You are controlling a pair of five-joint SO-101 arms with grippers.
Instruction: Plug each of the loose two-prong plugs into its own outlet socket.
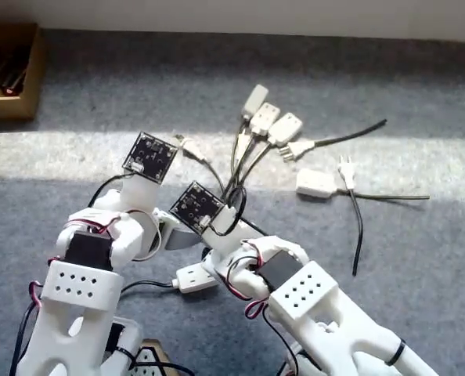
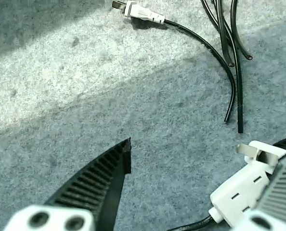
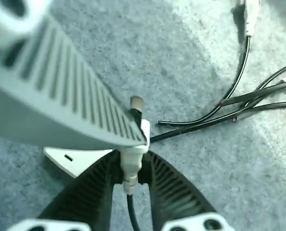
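In the right wrist view my right gripper (image 3: 132, 164) is shut on a white two-prong plug (image 3: 132, 144), prongs pointing away, its black cord trailing back. A white outlet socket (image 3: 70, 160) lies just beside the plug, partly hidden by the left gripper's pale ribbed finger (image 3: 71, 96). In the left wrist view my left gripper (image 2: 201, 161) stands open, and the same white socket (image 2: 239, 188) lies below one of its fingers (image 2: 278, 192). Another loose plug (image 2: 138, 10) lies farther out on the carpet. Two more plugs (image 1: 295, 150) (image 1: 346, 168) lie right of the arms.
Three sockets (image 1: 268, 117) fan out beyond the arms, their black cords (image 1: 234, 184) bunched together. One socket (image 1: 316, 183) lies at the right and another (image 1: 193, 278) between the arm bases. A wooden box (image 1: 13, 74) stands at the far left on the grey carpet.
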